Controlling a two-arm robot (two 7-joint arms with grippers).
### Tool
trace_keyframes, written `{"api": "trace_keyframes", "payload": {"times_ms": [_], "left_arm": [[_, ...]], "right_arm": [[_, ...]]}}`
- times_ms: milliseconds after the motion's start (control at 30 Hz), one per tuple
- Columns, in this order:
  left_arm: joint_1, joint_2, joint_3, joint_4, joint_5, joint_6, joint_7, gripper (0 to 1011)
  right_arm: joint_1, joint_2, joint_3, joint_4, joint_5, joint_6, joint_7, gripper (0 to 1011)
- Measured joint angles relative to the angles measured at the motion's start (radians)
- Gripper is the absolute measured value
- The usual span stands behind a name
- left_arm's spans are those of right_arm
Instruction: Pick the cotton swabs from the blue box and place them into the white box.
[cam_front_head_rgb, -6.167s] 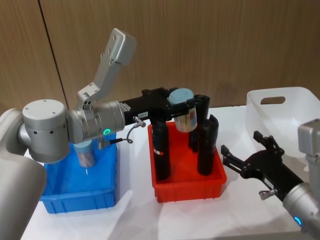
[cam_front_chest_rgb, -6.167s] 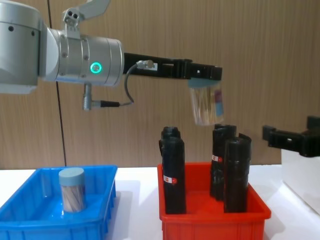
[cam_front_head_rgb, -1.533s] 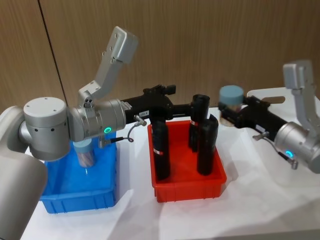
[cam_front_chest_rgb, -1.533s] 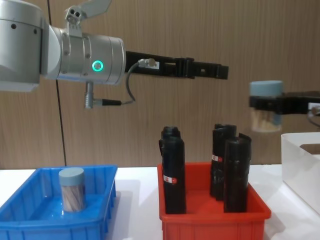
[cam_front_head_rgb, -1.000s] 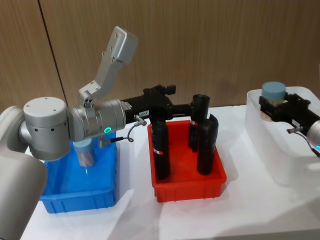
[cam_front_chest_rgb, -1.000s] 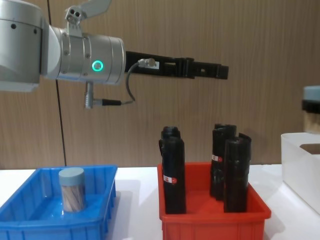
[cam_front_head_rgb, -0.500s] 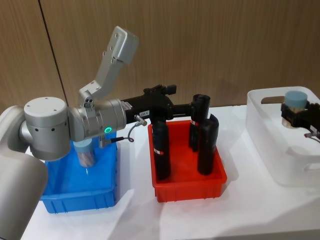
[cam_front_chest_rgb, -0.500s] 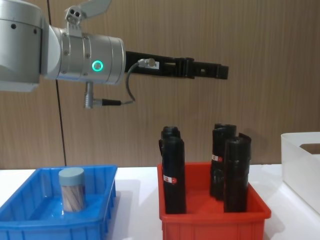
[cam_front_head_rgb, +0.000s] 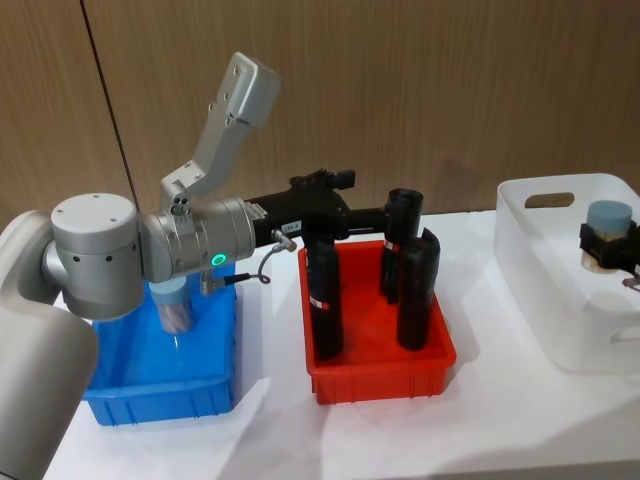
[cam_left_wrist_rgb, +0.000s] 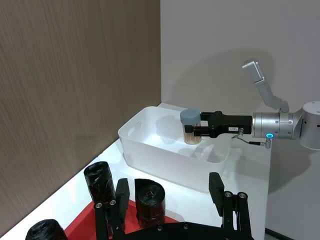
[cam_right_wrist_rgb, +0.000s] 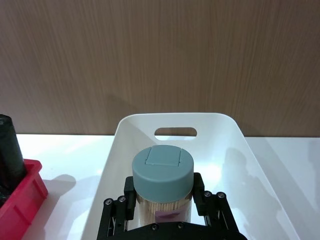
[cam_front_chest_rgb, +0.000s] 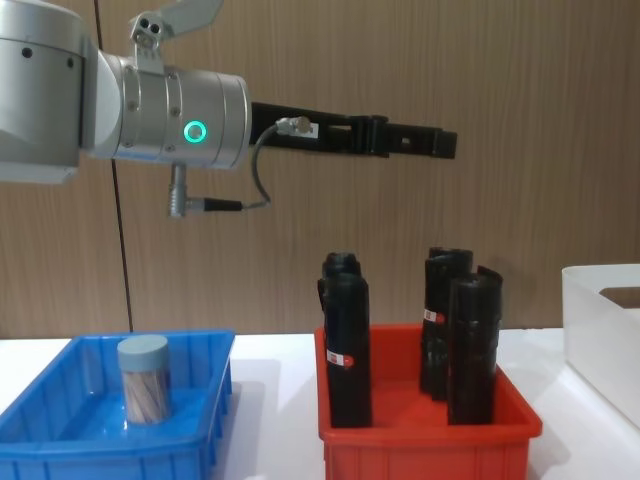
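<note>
The right gripper (cam_right_wrist_rgb: 162, 194) pinches a tub of cotton swabs (cam_right_wrist_rgb: 162, 170) upright by its clear sides, over the inside of the white box (cam_front_head_rgb: 525, 250). The left gripper (cam_front_chest_rgb: 440, 144), spread wide and empty, hangs high above the red bin (cam_front_chest_rgb: 420, 445) of black rolls (cam_front_chest_rgb: 347, 350). A second tub (cam_front_chest_rgb: 144, 378) stands in the blue box (cam_front_chest_rgb: 60, 450) on the desk (cam_front_head_rgb: 500, 420).

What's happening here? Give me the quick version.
The right gripper is shut on a tub of cotton swabs, holding it upright over the white box, not yet released. The left gripper hangs open and empty above the red bin of black rolls. A second tub stands in the blue box.
</note>
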Motion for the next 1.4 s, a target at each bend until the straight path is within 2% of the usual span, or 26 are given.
{"api": "trace_keyframes", "payload": {"times_ms": [233,333,367,400,500,667,1400], "left_arm": [[0.000,0.000,0.000,0.000,0.000,0.000,0.000,1004],[0.000,0.000,0.000,0.000,0.000,0.000,0.000,1004],[0.000,0.000,0.000,0.000,0.000,0.000,0.000,1004],[0.000,0.000,0.000,0.000,0.000,0.000,0.000,1004],[0.000,0.000,0.000,0.000,0.000,0.000,0.000,1004],[0.000,0.000,0.000,0.000,0.000,0.000,0.000,1004],[0.000,0.000,0.000,0.000,0.000,0.000,0.000,1004]], "right_arm": [[0.011,-0.002,0.001,0.033,0.004,0.001,0.000,680],[0.015,-0.003,0.001,0.045,0.006,0.001,0.001,759],[0.017,-0.003,0.001,0.050,0.006,0.001,0.001,813],[0.018,-0.003,0.001,0.052,0.006,0.001,0.002,813],[0.021,-0.004,0.002,0.060,0.007,0.001,0.003,909],[0.023,-0.004,0.002,0.069,0.008,-0.002,0.005,1001],[0.007,-0.003,0.008,0.048,0.014,-0.013,0.005,1001]]}}
